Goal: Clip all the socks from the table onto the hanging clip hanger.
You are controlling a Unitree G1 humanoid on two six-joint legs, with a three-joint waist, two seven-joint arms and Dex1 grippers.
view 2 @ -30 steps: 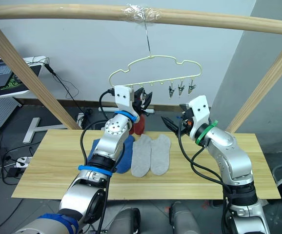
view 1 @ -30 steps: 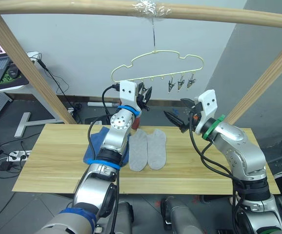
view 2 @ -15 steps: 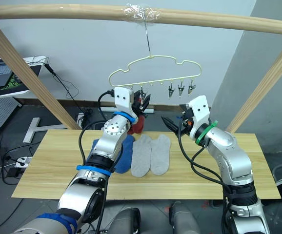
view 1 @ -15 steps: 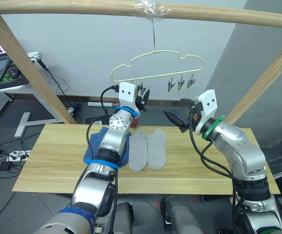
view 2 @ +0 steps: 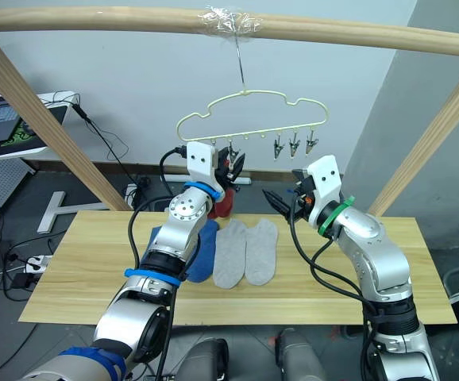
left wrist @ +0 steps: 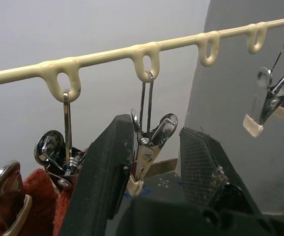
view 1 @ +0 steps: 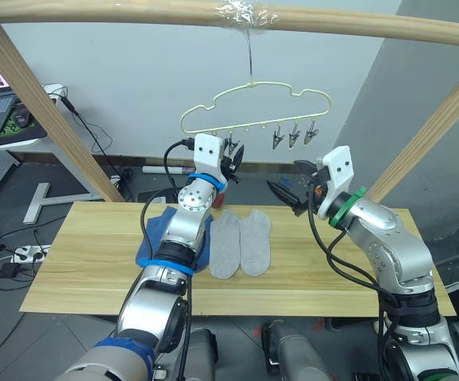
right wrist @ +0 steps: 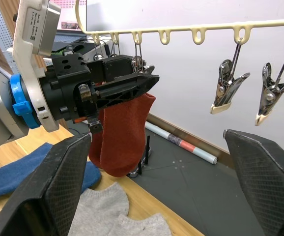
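Two blue soft ankle socks [view 2: 200,255] lie at the left of the group on the pale plank wooden table [view 1: 79,262], partly under the left arm.

Left gripper [left wrist: 156,130] is up at the thin pale-yellow wavy wire clip hanger [view 1: 253,85]. Since a second ago it has crept slightly down and in, then barely moved. Its two fingers sit partly open on either side of a bare small metal clip [left wrist: 144,147], one finger touching it and the other just apart.

Two rust red socks [right wrist: 125,137] already hang from clips just beside it, so my read is that pair is done and this clip is being lined up or squeezed.

Two light grey socks [view 1: 241,242] lie flat side by side mid-table. Three free metal clips [view 1: 295,133] hang further right.

Right gripper [view 1: 287,195] has not changed — wide open, empty, above the table, near the hanger.

Four socks left to clip.
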